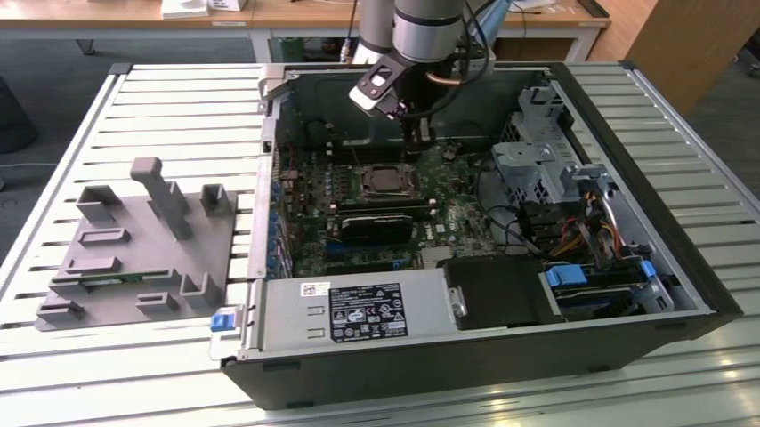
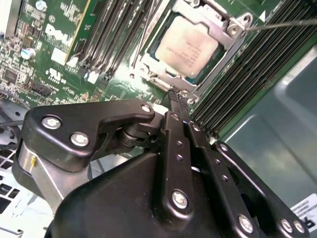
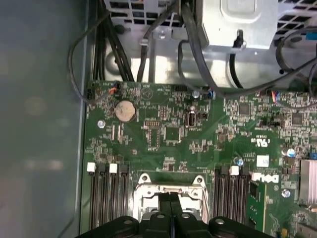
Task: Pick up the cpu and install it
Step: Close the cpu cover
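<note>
The gripper (image 1: 415,147) hangs from the arm inside the open computer case (image 1: 475,365), just over the case's far wall side of the motherboard (image 1: 457,222). Its two black fingers (image 2: 173,134) are pressed together with nothing between them; in both wrist views the tips (image 3: 171,196) hover beside the edge of the socket frame (image 2: 233,27) and I cannot tell whether they touch it. The cpu (image 2: 185,47) lies flat inside that metal frame, silver-grey top facing up, near the middle of the motherboard (image 3: 173,134); in the exterior view it (image 1: 383,181) is just in front of the fingertips. Rows of black memory slots (image 3: 106,198) flank the socket on two sides. A round coin cell (image 3: 125,110) sits upright-faced on the board, well apart from the socket, towards the board edge where black cables enter. The power supply (image 1: 351,311) occupies the near corner of the case, at the exterior view's left. The case rests on a slatted metal table (image 1: 178,116); a grey moulded fixture (image 1: 131,240) stands near the table's edge at the exterior view's left, apart from the case.
</note>
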### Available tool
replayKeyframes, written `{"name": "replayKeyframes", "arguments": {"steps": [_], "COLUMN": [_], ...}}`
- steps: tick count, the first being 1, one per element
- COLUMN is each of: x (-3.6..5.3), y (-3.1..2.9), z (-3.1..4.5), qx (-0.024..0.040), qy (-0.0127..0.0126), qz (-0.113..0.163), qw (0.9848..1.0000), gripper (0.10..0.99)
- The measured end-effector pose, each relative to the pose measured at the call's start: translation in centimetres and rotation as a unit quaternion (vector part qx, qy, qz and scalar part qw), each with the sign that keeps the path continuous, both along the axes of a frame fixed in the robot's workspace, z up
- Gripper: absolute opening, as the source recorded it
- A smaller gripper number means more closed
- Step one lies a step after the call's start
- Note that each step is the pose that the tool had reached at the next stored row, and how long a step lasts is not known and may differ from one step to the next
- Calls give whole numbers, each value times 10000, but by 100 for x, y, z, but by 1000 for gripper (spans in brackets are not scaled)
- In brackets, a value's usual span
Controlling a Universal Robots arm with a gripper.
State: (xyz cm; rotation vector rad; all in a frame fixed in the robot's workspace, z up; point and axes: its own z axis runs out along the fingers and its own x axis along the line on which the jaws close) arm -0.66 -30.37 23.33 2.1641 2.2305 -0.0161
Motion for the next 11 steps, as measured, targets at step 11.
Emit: {"name": "replayKeyframes", "arguments": {"steps": [11], "x": [-109], "y": [-50], "z": [-62], "qx": [0], "qy": [0], "qz": [0], "qw": [10000], "gripper": [106]}}
